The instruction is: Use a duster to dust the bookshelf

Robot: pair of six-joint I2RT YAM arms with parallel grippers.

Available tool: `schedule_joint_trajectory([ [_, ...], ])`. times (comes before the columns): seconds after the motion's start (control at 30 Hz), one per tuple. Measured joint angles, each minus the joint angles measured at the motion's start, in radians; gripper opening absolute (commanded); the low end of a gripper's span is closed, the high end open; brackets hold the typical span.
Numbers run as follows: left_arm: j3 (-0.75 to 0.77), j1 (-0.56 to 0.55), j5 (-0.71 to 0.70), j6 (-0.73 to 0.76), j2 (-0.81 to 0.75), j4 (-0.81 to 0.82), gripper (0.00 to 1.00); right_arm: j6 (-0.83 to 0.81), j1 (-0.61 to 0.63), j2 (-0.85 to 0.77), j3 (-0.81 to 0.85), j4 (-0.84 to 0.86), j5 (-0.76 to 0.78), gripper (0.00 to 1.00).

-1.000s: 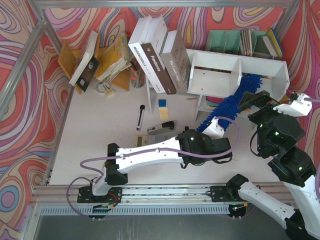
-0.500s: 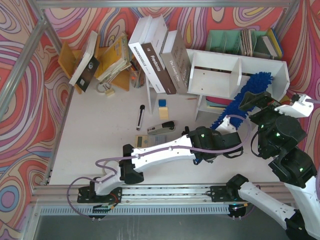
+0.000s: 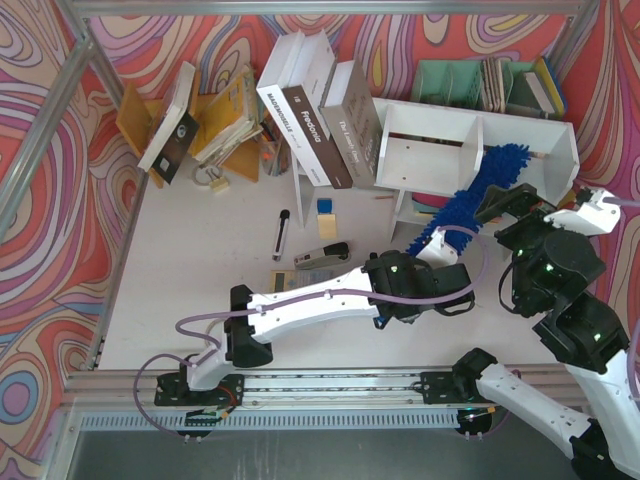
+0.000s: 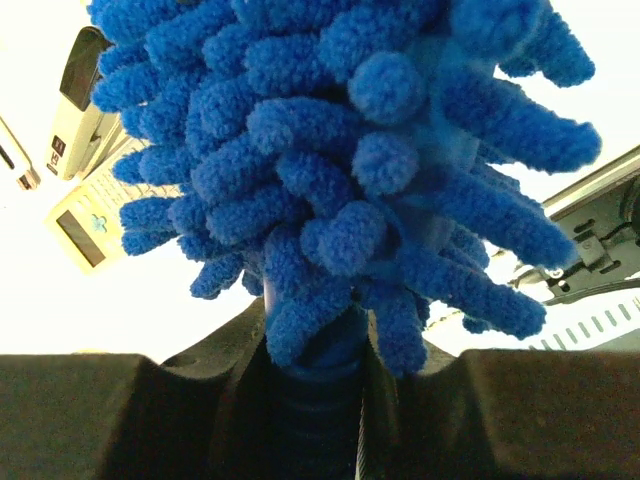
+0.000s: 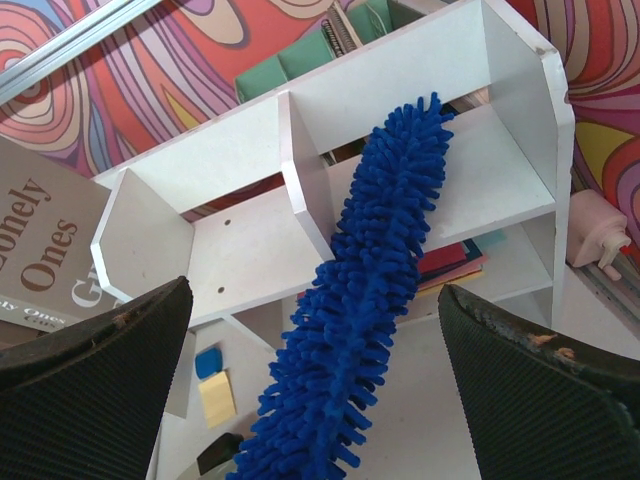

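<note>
You're partway, I'd judge: your left gripper (image 4: 318, 385) pinches the duster (image 5: 372, 285) by its handle, head in the bookshelf's (image 5: 235, 245) right compartment beside the divider, right gripper (image 3: 510, 203) spread empty, left compartment likely undusted.

Overhead, two wrist close-ups of duster (image 3: 465, 203)

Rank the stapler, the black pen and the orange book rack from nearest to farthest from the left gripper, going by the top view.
1. Stapler, just left of the left gripper holding the duster.
2. Black pen, farther left, past the stapler.
3. Orange book rack, far-left back corner.
</note>
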Motion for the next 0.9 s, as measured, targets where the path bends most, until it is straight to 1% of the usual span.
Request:
schedule_joint_trajectory([
  [0.33,0.032,-0.012,0.031,0.001,0.004,0.035,0.00,-0.002,0.000,-0.011,-0.010,0.000,0.000,0.99],
  [0.5,0.016,-0.010,0.037,0.001,0.006,0.058,0.00,-0.002,0.000,-0.034,-0.010,0.000,0.008,0.99],
  [0.57,-0.031,-0.007,0.037,0.000,-0.008,0.085,0.00,-0.005,0.000,-0.039,-0.010,0.000,0.009,0.99],
  [0.77,-0.240,0.010,0.037,0.005,-0.095,0.168,0.00,-0.010,0.000,-0.040,-0.010,0.000,0.014,0.99],
  [0.9,-0.327,0.008,0.037,0.011,-0.168,0.208,0.00,-0.017,0.000,-0.040,-0.010,0.000,0.016,0.99],
])
